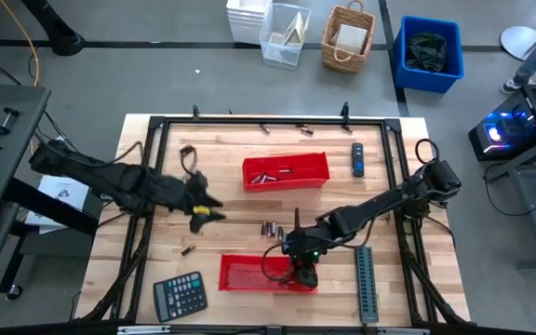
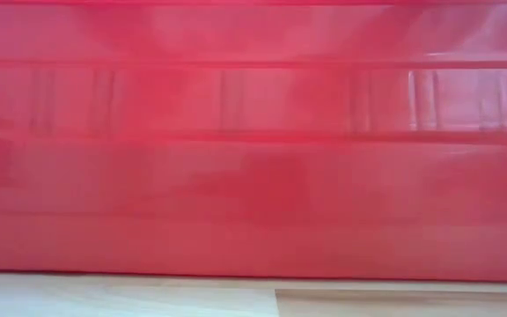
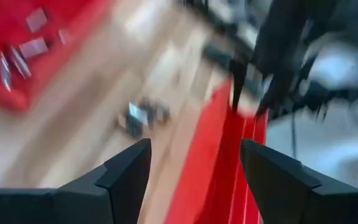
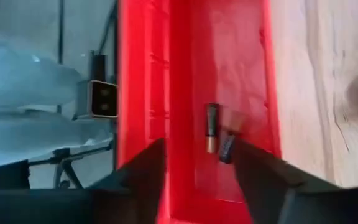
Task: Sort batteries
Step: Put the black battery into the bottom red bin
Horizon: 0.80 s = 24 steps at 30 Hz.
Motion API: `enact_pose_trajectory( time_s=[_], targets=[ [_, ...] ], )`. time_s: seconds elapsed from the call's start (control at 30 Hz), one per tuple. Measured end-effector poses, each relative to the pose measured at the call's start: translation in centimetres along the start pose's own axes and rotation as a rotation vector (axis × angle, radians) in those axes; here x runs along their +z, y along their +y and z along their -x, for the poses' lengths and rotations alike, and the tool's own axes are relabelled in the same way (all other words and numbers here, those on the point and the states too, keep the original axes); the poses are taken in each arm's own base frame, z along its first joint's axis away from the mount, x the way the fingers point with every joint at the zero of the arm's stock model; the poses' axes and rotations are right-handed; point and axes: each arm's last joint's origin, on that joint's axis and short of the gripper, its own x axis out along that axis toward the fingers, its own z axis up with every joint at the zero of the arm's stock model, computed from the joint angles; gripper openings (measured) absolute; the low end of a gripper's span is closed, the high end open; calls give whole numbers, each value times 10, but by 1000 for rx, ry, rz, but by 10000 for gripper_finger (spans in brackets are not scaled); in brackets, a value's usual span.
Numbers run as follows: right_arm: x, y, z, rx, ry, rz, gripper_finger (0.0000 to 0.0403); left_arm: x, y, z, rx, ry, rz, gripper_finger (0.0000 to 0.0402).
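Note:
Two red trays lie on the wooden table: a far one [image 1: 285,172] holding several batteries [image 1: 273,174], and a near one [image 1: 249,273]. My right gripper [image 1: 302,272] hangs open over the near tray's right end. Below its fingers [image 4: 197,180], two batteries [image 4: 211,127] [image 4: 227,148] lie in that tray [image 4: 148,93]. A small cluster of batteries [image 1: 270,227] lies on the wood between the trays. My left gripper [image 1: 203,210] is open over the left middle of the table, pointing toward that cluster [image 3: 143,115]; nothing is between its fingers [image 3: 194,180].
A loose battery [image 1: 188,249] lies left of the near tray, and more lie at the far edge [image 1: 264,128] [image 1: 305,131]. There is a calculator [image 1: 180,294] at the near left, a grey ridged strip [image 1: 367,282] at the near right, and a black-and-blue device [image 1: 357,159] at the far right. The near tray's wall [image 2: 253,141] fills the low view.

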Motion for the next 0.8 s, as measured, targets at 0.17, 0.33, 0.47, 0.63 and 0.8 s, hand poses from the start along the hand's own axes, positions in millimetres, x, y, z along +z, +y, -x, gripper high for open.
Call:
enact_pose_trajectory(
  time_s=[0.17, 0.33, 0.47, 0.63, 0.8],
  targets=[
    [8, 16, 23, -6, -24, 25, 244, -23, -21, -2, 117, 409, -82, 220],
    [4, 29, 50, -229, -67, 43, 248, -72, -23, -6, 418, 820, -58, 200],
    [-4, 29, 57, -325, -57, -4, 249, -104, -11, -31, 601, 977, -27, 195],
    [-7, 29, 58, -355, -58, -40, 249, -111, -2, -60, 659, 945, 10, 203],
    [-8, 30, 58, -353, -59, -48, 250, -104, 2, -72, 688, 846, 51, 219]
  ],
)
